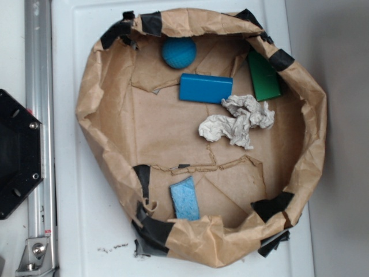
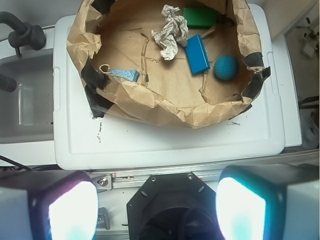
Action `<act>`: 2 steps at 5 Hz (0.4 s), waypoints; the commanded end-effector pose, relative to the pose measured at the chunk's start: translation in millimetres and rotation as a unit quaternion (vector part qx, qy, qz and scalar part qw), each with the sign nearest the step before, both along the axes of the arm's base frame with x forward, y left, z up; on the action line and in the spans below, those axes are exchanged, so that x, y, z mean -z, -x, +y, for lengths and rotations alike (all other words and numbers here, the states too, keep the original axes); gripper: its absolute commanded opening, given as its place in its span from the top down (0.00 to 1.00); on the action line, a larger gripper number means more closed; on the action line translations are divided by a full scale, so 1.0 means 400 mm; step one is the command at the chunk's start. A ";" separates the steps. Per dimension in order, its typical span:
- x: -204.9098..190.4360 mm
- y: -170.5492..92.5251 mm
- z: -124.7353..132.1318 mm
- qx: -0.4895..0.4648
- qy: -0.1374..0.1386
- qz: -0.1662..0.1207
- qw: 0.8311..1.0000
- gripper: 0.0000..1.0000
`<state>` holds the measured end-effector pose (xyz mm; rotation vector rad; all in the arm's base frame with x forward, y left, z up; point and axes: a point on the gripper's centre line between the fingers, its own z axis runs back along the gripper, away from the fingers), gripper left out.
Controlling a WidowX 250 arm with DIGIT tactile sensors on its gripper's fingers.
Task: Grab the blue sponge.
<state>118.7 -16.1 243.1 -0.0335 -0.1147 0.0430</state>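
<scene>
1. Lying flat on the floor of the brown paper basin [image 1: 104, 75], the blue sponge [image 1: 185, 199] is sitting close to the basin's crumpled lower wall, which is overlapping one end of it in the exterior view.
2. Peeking over the paper rim in the wrist view, the blue sponge [image 2: 125, 75] is showing only as a pale blue sliver just beside a strip of black tape [image 2: 92, 75].
3. Resting well apart from the sponge, across the basin floor, a crumpled white paper wad [image 1: 236, 122] is lying near the middle.
4. Sitting just beyond the wad from the sponge, a smooth dark blue block [image 1: 205, 88] is lying flat, with its nearest corner touching or nearly touching the wad.
5. Resting farther still from the sponge, a teal ball [image 1: 179, 52] is sitting near the far wall, close to the block.
6. Leaning against the basin wall, a green block [image 1: 264, 76] is sitting beside the wad, far from the sponge.
7. Supporting the basin, a white lid [image 2: 165, 142] is lying underneath it.
8. Hanging well away from the sponge, outside the basin, the gripper [image 2: 156, 207] is showing two bright pads [image 2: 74, 212] set wide apart with nothing between them, so the claw is released.
</scene>
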 end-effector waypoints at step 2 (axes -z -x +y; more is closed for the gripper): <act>0.030 -0.125 0.016 0.037 -0.023 -0.015 0.999 0.00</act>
